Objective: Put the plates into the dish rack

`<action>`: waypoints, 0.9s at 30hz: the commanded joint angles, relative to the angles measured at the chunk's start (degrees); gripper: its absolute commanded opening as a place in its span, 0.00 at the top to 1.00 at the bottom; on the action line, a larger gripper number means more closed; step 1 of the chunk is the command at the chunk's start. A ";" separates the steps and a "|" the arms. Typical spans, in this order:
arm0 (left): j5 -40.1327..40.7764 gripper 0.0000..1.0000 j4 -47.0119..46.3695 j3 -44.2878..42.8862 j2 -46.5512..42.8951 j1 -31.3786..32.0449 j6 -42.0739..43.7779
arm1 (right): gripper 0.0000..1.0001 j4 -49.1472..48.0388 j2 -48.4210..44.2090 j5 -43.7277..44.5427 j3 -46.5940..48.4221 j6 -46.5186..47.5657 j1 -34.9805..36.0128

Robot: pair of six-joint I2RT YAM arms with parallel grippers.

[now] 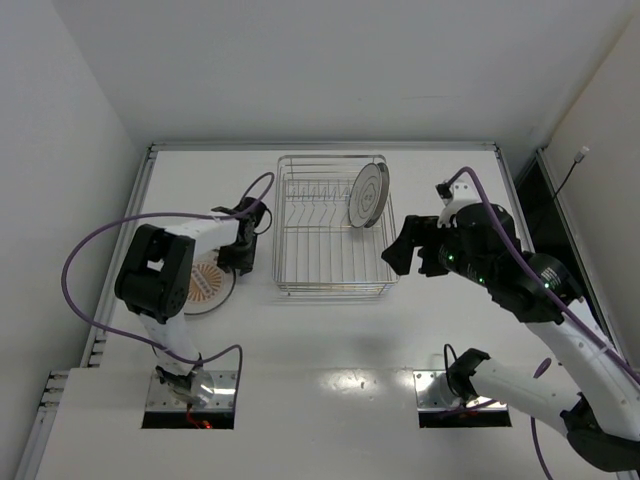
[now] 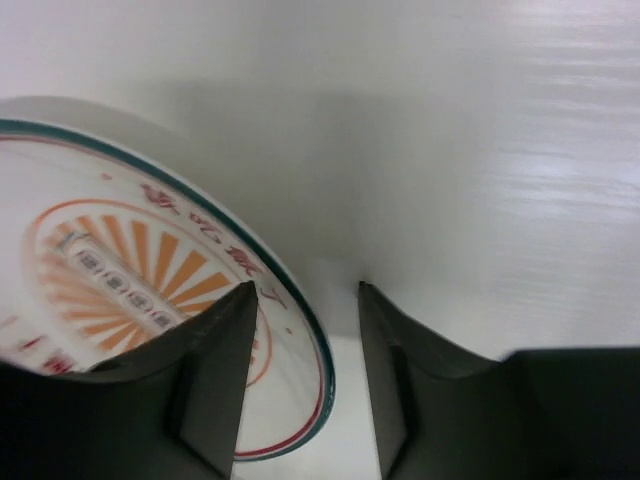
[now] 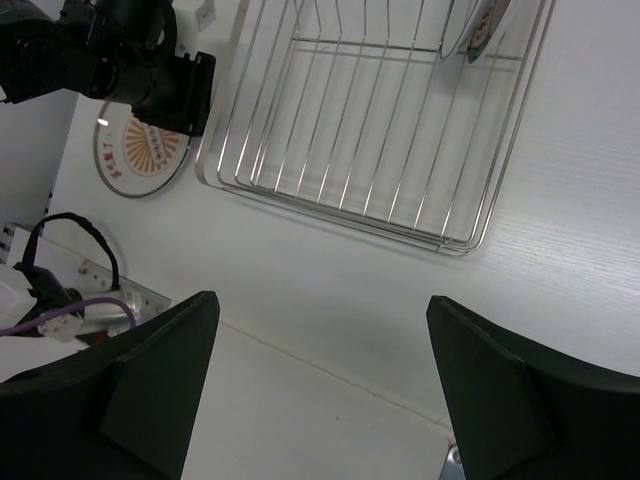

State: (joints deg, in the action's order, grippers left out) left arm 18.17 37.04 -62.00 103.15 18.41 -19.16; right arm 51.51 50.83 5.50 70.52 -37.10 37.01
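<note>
Grabbing step: the left gripper (image 2: 305, 288) sits narrow around the rim of the orange plate (image 2: 130, 270) near the left edge of the table (image 1: 330, 345), pinch unclear, and next must lift it into the dish rack (image 1: 330, 292).

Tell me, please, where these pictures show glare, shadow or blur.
Top external view: a glare patch on the table between the arm bases. Left wrist view: the orange sunburst plate is close and slightly soft, throwing a shadow behind it. Right wrist view: the dish rack is sharp; the fingers of the right end effector are dark and soft-edged.
</note>
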 commanded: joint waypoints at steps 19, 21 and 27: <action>6.60 0.38 1.02 2.23 4.68 -1.80 -6.75 | 0.16 -1.76 -1.17 -0.58 0.67 -1.22 0.34; 7.93 0.44 2.59 1.53 6.26 -1.80 -8.17 | 0.16 -1.76 -1.17 -0.58 0.67 -1.22 0.34; 14.15 0.44 7.85 -1.28 10.92 -1.80 -16.25 | 0.14 -1.23 -1.70 -0.58 0.67 -0.08 0.34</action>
State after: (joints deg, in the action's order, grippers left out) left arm 27.05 42.96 -65.63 106.61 17.58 -28.64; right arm 52.07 49.78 5.48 70.65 -37.58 37.01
